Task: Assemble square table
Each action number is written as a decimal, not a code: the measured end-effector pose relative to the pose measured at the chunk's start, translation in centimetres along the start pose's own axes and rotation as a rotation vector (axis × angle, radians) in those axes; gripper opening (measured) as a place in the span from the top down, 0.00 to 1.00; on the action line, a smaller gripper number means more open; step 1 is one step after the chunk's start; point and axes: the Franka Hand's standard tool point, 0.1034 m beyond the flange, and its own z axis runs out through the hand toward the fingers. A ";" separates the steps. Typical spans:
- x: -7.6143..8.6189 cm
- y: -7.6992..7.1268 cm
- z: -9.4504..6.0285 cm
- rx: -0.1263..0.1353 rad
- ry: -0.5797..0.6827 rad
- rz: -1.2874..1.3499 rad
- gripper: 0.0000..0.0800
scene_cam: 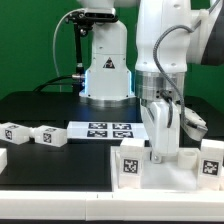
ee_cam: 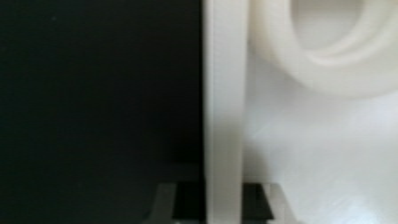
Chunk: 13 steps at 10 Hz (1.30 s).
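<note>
The square table top (scene_cam: 176,179) is seen as a white plastic slab, lying on the black surface (scene_cam: 60,105) nearer the camera than the marker board (scene_cam: 100,130) and towards the exterior view's right of it. In the wrist view its raised rim (ee_cam: 222,100) is shown as a straight white strip, with a smooth round corner hole (ee_cam: 329,40) set just inside it. Two black-and-white square tags (scene_cam: 130,167) are faced towards the camera on white upright parts at the top. Whether these are legs cannot be told.

Two short chunky legs (scene_cam: 15,133) (scene_cam: 47,135), white and tagged, are laid to the exterior view's left of the marker board, well apart from the top.

The end effector (scene_cam: 160,152) is lowered onto the top and closed on its rim, which is seen between the dark fingers (ee_cam: 176,197).

Tags are also printed on the marker board. A triangular label (scene_cam: 107,68) is carried on the arm's base beyond the board, but its writing is too small to be read.
</note>
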 end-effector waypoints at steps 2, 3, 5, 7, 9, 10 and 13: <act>4.0 1.8 -0.4 -0.032 -0.009 -0.230 0.95; 5.7 2.2 -0.4 -0.036 -0.013 -0.347 0.95; 7.9 2.0 -0.1 -0.012 0.009 -0.642 0.95; 8.1 2.0 -0.1 -0.013 0.010 -0.709 0.95; 9.0 0.6 -0.3 -0.003 0.023 -0.877 0.95; 9.4 -0.9 -0.6 0.005 0.038 -1.012 0.95; 9.6 -2.9 -0.4 0.016 0.066 -1.327 0.94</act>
